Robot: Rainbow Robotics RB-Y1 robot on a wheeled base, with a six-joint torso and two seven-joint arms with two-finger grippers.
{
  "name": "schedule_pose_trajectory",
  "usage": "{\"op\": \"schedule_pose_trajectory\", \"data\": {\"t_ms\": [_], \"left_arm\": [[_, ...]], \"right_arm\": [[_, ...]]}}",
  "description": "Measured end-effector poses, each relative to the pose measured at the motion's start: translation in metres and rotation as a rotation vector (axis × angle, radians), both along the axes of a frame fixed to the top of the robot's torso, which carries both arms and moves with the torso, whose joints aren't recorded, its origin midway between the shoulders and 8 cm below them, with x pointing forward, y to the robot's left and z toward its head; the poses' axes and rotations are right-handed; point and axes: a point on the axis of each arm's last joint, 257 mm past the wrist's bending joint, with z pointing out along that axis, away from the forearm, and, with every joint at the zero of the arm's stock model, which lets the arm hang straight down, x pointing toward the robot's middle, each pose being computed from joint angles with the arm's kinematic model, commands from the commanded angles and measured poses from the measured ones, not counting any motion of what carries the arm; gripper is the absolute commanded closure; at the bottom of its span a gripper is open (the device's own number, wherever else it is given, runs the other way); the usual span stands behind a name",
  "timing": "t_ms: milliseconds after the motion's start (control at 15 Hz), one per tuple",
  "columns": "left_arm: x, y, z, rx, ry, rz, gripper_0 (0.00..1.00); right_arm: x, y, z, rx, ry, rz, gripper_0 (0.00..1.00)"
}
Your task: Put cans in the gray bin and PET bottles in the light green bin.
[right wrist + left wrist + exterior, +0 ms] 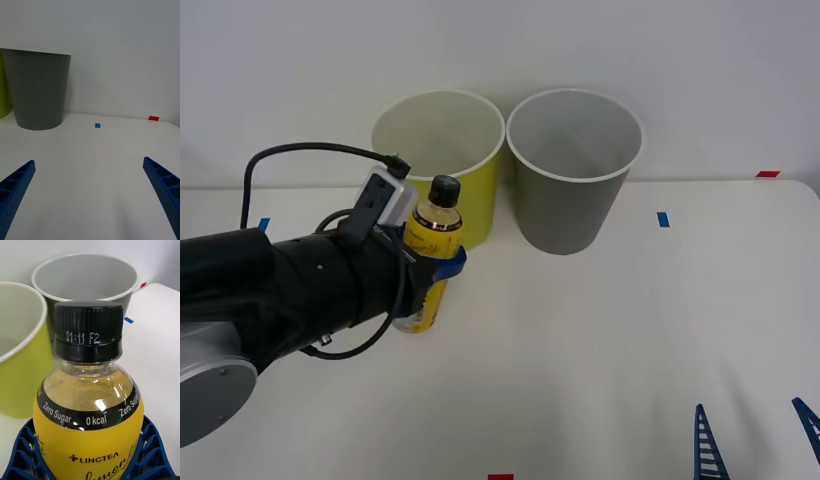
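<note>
The PET bottle [430, 238] has yellow liquid, a black cap and a yellow label, and it is held above the table in front of the light green bin [480, 200]. My left gripper [437, 268] is shut on the bottle's body, its blue fingers [452, 262] wrapped round the label. In the left wrist view the bottle [88, 420] sits between the fingers [22, 444], with the light green bin [22, 382] and the gray bin [86, 277] behind it. The gray bin [565, 215] stands to the right of the green one. My right gripper [755, 440] rests open near the table's front right. The cans are out of view.
Both bins stand side by side at the back of the white table [600, 340], close to the wall. Small blue tape marks [663, 219] and red tape marks [767, 174] lie on the table. In the right wrist view the gray bin [37, 93] is well ahead of the open right gripper [89, 161].
</note>
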Motion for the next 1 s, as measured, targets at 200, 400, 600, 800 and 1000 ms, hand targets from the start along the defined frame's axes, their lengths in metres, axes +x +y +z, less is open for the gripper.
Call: {"op": "schedule_pose_trajectory", "data": {"t_ms": [200,400,600,800,1000], "left_arm": [[-0.004,0.026,0.033,-0.007,-0.013,0.069,0.99],[-0.001,0.040,0.064,0.013,-0.051,0.111,0.99],[0.014,0.050,0.104,0.018,-0.109,0.157,1.00],[0.043,0.056,0.142,-0.092,-0.121,0.225,1.00],[0.074,0.062,0.183,-0.168,-0.213,0.279,1.00]], "right_arm": [[0.000,0.000,0.000,0.000,0.000,0.000,0.00],[0.000,0.000,0.000,0.000,0.000,0.000,0.00],[0.000,0.000,0.000,0.000,0.000,0.000,0.00],[0.000,0.000,0.000,0.000,0.000,0.000,0.00],[0.000,0.000,0.000,0.000,0.000,0.000,0.00]]}}
